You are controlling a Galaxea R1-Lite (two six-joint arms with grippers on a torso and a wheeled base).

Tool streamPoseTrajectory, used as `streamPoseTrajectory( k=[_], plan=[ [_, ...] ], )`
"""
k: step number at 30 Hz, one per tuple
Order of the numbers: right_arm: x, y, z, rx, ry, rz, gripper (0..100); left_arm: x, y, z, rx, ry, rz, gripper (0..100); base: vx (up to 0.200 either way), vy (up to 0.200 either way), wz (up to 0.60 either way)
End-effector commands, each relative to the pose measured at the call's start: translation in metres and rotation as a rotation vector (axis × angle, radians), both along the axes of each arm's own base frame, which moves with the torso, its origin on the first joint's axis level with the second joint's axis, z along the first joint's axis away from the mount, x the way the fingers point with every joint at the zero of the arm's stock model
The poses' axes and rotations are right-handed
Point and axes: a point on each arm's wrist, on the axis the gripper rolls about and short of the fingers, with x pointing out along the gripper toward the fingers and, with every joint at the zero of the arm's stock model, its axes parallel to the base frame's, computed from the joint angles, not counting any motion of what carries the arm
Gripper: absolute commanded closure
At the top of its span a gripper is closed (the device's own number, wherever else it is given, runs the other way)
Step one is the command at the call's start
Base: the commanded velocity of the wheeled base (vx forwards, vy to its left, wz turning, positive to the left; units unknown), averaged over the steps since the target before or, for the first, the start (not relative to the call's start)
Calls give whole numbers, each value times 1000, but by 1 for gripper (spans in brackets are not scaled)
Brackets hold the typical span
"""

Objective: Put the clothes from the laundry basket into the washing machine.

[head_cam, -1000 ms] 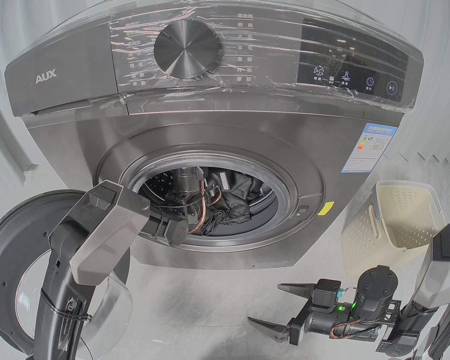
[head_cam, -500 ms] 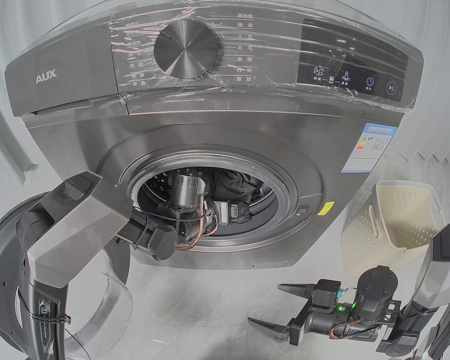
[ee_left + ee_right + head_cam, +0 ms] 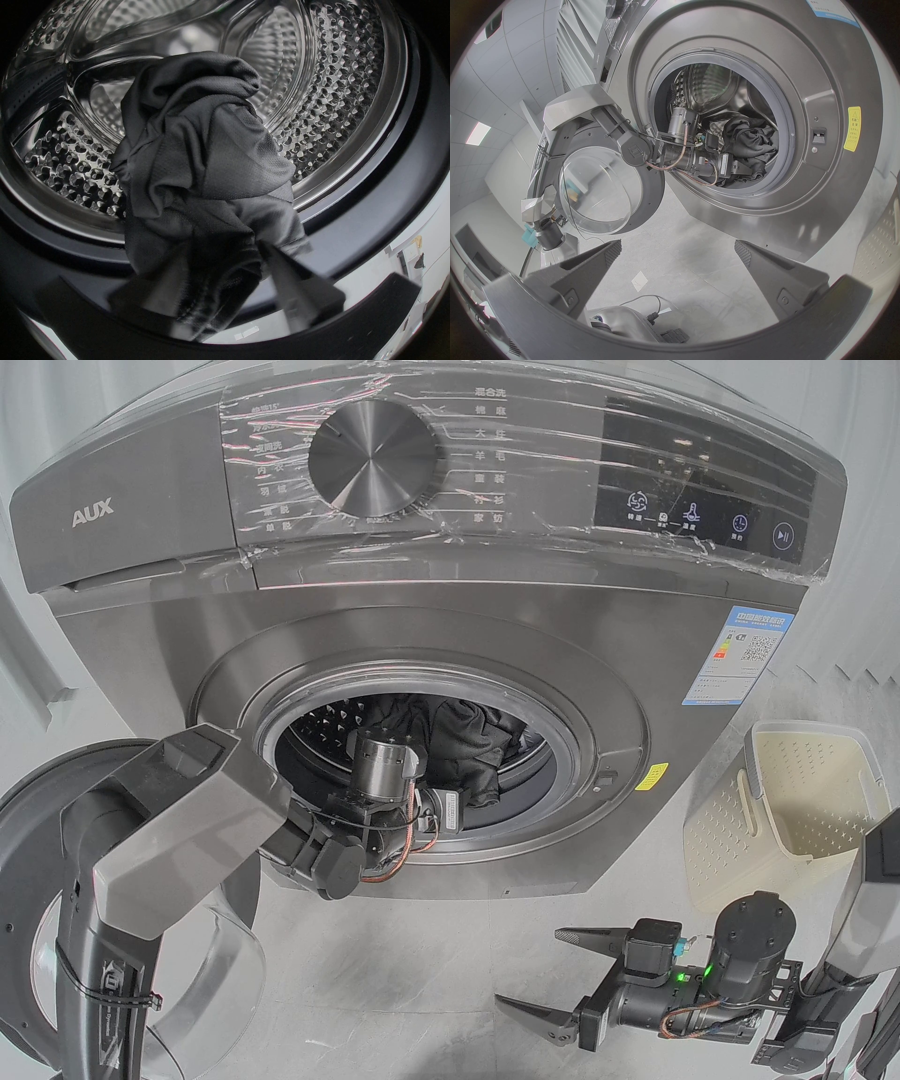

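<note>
The washing machine (image 3: 469,613) stands with its round opening (image 3: 572,735) uncovered. A crumpled black garment (image 3: 464,735) is bunched high inside the drum mouth, and my left gripper (image 3: 469,801) sits at the opening's lower rim, closing on the garment's lower part. In the left wrist view the black garment (image 3: 201,159) rises from between the fingers (image 3: 290,281) against the perforated drum (image 3: 337,93). My right gripper (image 3: 531,969) hangs open and empty low over the floor in front of the machine, left of the cream laundry basket (image 3: 750,801).
The washer's glass door (image 3: 28,885) is swung open at the left, behind my left arm. The basket (image 3: 883,243) stands against the machine's right front corner. Bare grey floor (image 3: 403,960) lies between door and right gripper.
My left arm has drawn back from deep in the drum to its lower rim, and the black garment has stayed inside the drum. The right arm is still.
</note>
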Motion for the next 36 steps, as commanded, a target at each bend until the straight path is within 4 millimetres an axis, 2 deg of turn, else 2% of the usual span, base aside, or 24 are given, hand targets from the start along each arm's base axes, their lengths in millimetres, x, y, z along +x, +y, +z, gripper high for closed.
streamPoseTrajectory(
  k=[1,5,11,17,25,31,36],
  plan=[
    [0,0,0,1,-1,1,0,10,-6,-7,-24,-31,2,100,0,0,0],
    [0,0,0,2,-2,1,0,16,-9,4,-59,-78,4,100,0,0,0],
    [0,1,-1,-2,1,1,0,34,-9,31,-159,-193,47,100,0,0,0],
    [0,1,-1,-2,1,1,0,56,-12,35,-231,-315,88,100,0,0,0],
    [1,2,0,2,-2,2,0,67,-17,57,-327,-422,113,100,0,0,0],
    [0,1,-1,0,0,2,0,73,-21,45,-335,-433,111,100,0,0,0],
    [0,2,0,2,-2,5,0,79,-25,54,-351,-464,106,100,0,0,0]
  ],
)
